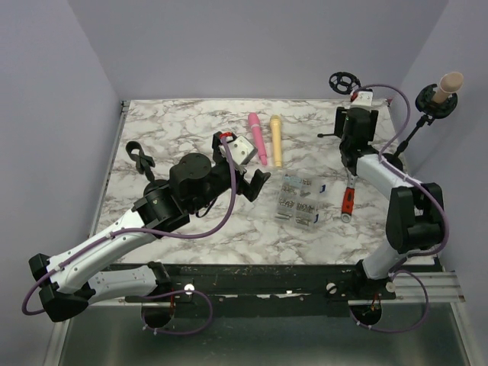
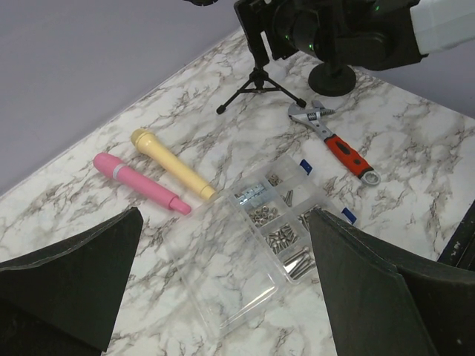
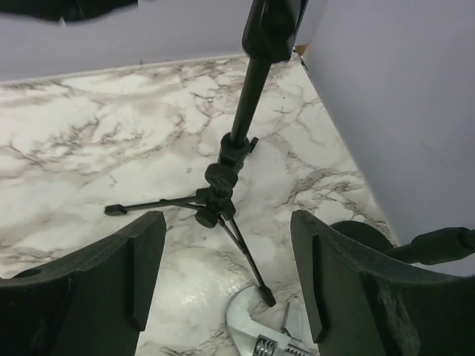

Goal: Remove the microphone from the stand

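Currently the beige microphone (image 1: 448, 82) sits clipped in its stand (image 1: 431, 104) at the counter's (image 1: 183, 130) two o'clock corner. The right pincer (image 3: 226, 252) gapes wide over a small tripod (image 3: 223, 193). The left pincer (image 2: 223, 274) hangs wide above a screw box (image 2: 260, 237).

Parts box (image 1: 299, 200) on table (image 1: 175, 126), wrench (image 1: 348, 200) at right

You have soft, even light from overhead in all three views, with only faint shadows on the marble table (image 1: 175, 122). The clear parts box (image 2: 256, 241) gives a mild sheen. In your wrist views the dark fingers (image 3: 89, 289) near the lens look slightly soft
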`<state>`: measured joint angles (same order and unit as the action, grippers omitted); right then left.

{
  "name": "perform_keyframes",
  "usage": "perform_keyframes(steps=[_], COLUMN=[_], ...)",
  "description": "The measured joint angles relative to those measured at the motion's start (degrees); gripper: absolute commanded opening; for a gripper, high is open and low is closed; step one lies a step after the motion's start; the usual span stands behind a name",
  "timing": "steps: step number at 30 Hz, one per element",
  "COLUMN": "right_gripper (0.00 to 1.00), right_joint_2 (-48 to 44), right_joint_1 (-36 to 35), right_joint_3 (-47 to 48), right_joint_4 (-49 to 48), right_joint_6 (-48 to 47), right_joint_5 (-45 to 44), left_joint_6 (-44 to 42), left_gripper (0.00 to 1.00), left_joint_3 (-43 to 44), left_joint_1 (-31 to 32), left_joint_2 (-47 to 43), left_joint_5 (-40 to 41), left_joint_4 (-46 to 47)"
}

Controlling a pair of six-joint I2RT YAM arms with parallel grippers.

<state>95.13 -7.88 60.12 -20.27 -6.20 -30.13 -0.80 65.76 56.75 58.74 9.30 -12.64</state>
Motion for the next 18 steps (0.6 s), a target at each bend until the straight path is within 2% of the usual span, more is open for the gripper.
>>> perform_keyframes(steps=[2,5,10,18], right_gripper=[0.74,0.66,0.58,0.28], right_joint_2=[-1.7,-2.3,-1.6,9.1], right_joint_1=[0.0,0.0,0.3,1.3], right_joint_3=[2.8,8.4,18.9,38.4], right_joint_4=[4.8,9.8,15.0,19.0], right_joint_6=[3.4,6.2,7.1,1.8], right_joint_5=[0.4,0.2,-2.1,-5.8], left_joint_6=[0.0,0.0,0.0,0.0], left_gripper=[0.99,0.99,0.98,0.99], left_joint_3=[0.0,0.0,0.0,0.0], left_joint_1=[0.0,0.0,0.0,0.0], left_joint_2=[0.0,0.0,0.0,0.0], left_joint_5=[-0.1,-0.2,-0.2,-0.2], left_joint_4=[-0.1,-0.2,-0.2,-0.2])
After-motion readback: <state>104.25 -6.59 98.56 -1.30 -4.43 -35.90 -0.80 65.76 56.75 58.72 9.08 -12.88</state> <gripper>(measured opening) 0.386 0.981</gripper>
